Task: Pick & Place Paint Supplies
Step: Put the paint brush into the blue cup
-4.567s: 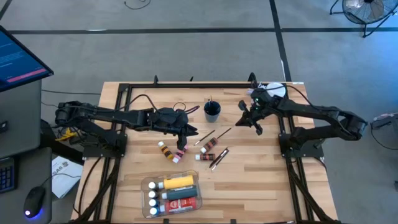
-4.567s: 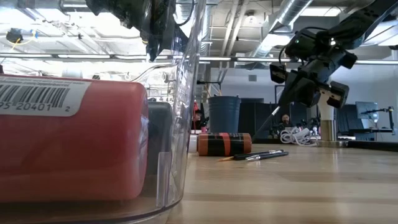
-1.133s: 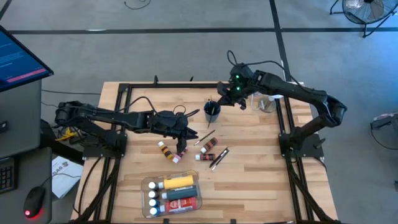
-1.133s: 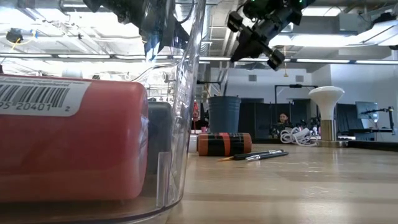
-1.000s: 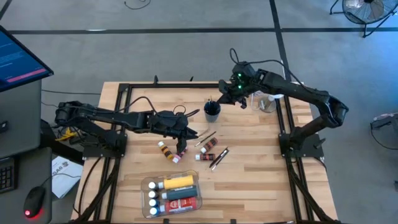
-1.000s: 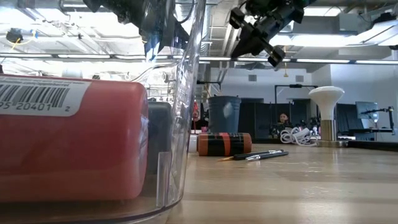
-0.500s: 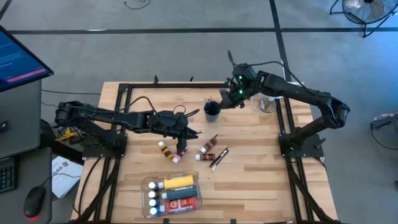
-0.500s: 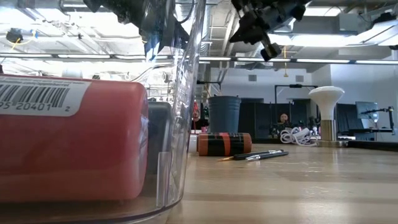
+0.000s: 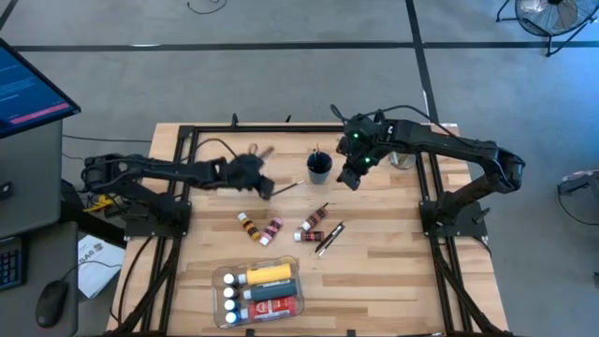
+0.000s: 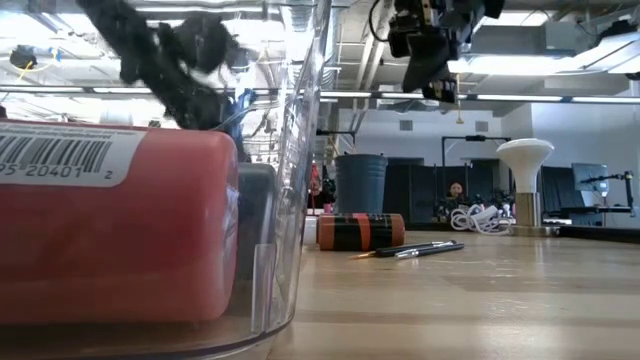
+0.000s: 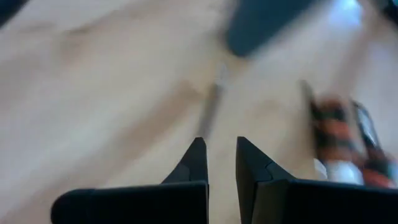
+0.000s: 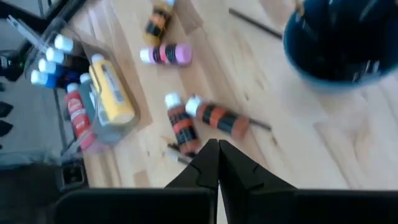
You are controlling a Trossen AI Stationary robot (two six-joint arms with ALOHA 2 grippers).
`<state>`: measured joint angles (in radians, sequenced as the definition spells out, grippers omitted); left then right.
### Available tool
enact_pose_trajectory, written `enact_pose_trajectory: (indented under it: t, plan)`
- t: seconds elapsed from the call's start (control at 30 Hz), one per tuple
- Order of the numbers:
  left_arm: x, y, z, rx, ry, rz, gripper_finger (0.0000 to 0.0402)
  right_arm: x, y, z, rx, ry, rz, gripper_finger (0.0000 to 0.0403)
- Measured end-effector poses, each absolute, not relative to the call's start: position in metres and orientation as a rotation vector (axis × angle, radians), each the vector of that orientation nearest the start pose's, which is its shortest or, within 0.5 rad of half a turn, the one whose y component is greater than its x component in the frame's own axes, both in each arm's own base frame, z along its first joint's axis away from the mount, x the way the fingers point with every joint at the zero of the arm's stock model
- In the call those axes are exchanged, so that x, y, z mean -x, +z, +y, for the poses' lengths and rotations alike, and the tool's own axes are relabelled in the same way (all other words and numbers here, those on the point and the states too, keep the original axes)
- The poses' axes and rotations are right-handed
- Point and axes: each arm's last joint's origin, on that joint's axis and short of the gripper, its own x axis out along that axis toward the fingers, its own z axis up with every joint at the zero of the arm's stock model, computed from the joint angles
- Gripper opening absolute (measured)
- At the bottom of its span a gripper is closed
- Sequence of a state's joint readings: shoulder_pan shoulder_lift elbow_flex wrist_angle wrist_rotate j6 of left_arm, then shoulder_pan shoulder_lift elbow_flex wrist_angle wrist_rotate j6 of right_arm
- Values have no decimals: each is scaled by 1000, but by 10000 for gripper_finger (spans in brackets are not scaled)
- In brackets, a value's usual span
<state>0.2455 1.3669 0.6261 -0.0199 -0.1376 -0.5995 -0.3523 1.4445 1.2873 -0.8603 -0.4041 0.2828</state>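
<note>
Left gripper (image 9: 265, 186) fingers pinch a thin brush (image 9: 284, 187) mid-frame, probably headed for the cup (image 9: 319, 168); right gripper (image 9: 353, 177) fingers closed, empty.

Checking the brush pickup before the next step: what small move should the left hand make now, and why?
Probably carry on toward the dark cup and lower the brush in. The left hand looks shut on its end, above the table, just left of the cup.
</note>
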Motion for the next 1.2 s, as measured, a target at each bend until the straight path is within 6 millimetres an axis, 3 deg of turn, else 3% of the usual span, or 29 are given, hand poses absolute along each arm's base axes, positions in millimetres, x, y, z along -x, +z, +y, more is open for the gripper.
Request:
enact_pose_trajectory:
  t: [0.2, 0.37, 0.57, 0.7, 1.0, 1.2]
  plan:
    - [-238, 164, 125, 736, 684, 543, 2, -288, 315, -85, -698, -106, 807, 0]
    - [-257, 141, 151, 808, 639, 627, 2, -296, 319, -74, -732, -80, 762, 0]
    - [-282, 113, 141, 842, 558, 740, 2, -299, 320, -62, -715, -46, 770, 0]
    - [-291, 110, 130, 831, 557, 750, 2, -300, 320, -58, -708, -32, 776, 0]
    - [-289, 117, 124, 821, 540, 757, 2, -300, 319, -58, -661, -47, 782, 0]
    - [-294, 134, 113, 667, 532, 704, 2, -299, 319, -59, -646, -47, 780, 0]
